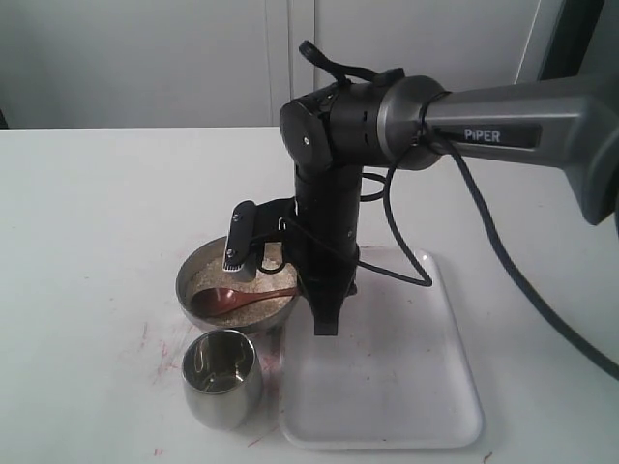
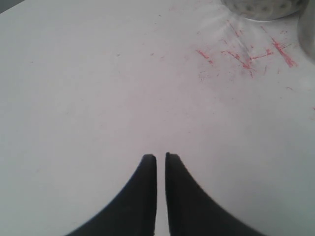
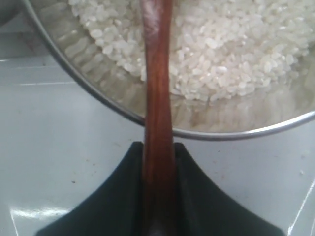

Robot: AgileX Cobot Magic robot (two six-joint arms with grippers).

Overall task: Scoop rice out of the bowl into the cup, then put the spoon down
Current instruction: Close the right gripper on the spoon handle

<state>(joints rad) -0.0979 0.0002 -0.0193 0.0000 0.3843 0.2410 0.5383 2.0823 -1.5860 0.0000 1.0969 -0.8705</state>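
Observation:
The steel bowl holds off-white rice, which fills much of the right wrist view inside the bowl's rim. The dark wooden spoon lies with its head on the rice and its handle running over the rim. My right gripper is shut on the handle's end, just outside the bowl. The steel cup stands upright in front of the bowl, and no rice shows in it. My left gripper hovers over bare table, slightly open, with nothing between its fingers; the exterior view does not show it.
A white tray lies to the right of the bowl and cup, under my right arm. Red scribble marks stain the table near a steel vessel's edge. A black cable hangs from the right arm.

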